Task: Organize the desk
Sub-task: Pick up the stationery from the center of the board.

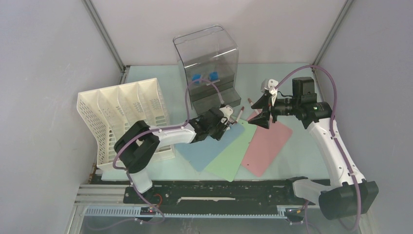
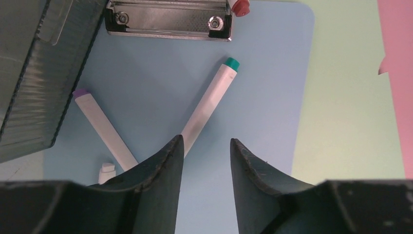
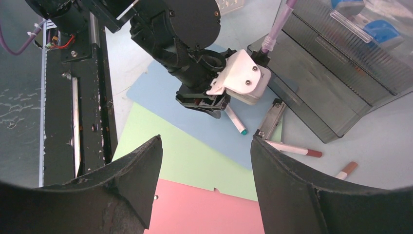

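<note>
I see my right gripper (image 3: 205, 141) hanging with fingers spread wide and nothing between them, above the overlapping blue clipboard (image 3: 156, 83), green sheet (image 3: 165, 146) and pink sheet (image 3: 195, 209). The left gripper (image 3: 212, 108) sits low over the blue clipboard, a teal-capped marker (image 3: 236, 122) beside its tips. A red-capped marker (image 3: 294, 148) and a brown-capped marker (image 3: 347, 169) lie on the desk (image 3: 370, 141) near the clear drawer box (image 3: 331, 83).

Worktop (image 1: 297, 158): large, flat, level, pale mint-green. Grey walls (image 1: 44, 58) stand at left, back and right; black rail (image 1: 219, 192) runs along the near edge. Surface looks smooth and matte, apparently unmarked where bare.
</note>
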Available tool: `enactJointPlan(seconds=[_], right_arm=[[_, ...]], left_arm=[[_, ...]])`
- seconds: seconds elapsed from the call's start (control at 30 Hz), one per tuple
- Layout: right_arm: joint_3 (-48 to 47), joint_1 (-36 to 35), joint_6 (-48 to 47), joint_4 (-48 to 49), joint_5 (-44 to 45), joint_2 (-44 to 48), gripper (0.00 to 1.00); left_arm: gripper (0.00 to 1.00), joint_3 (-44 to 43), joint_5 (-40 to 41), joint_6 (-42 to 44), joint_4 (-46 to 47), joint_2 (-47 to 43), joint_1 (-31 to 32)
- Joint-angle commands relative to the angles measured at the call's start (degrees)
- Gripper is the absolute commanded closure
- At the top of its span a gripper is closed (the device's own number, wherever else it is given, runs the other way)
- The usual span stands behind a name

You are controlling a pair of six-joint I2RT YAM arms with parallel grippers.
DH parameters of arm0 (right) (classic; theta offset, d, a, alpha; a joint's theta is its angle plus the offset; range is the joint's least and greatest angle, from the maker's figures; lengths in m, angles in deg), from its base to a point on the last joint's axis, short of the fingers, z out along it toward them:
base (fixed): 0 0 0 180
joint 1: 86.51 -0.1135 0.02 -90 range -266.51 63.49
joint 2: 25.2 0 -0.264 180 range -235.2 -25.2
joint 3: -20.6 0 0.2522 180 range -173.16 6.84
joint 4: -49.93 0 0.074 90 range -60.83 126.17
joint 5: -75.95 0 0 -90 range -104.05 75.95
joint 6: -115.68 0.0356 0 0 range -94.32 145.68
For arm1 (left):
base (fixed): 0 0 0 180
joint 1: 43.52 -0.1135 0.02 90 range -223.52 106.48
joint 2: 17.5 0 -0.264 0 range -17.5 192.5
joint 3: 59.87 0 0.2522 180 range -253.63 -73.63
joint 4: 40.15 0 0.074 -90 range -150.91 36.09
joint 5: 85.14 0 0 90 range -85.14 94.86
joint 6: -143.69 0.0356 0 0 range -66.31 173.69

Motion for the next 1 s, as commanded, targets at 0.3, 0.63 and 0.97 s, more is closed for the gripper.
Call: enactJointPlan(seconds=[0.3, 0.63, 0.97], right_arm=[[-0.1, 0.5, -0.8, -0.5, -1.1, 0.0, 0.26], [0.0, 0.5, -0.8, -0.5, -1.2, -0.1, 0.26], [-0.1, 0.5, -0.8, -0.5, -1.3, -0.4, 0.26]], left_arm=[[0.66, -3.7, -4.4, 2.5, -1.3, 4.1, -2.0], [0.86, -3.1, -4.6, 1.7, -1.3, 4.6, -2.0], [0.97, 1.2, -4.5, -1.2, 2.2, -1.4, -1.0]])
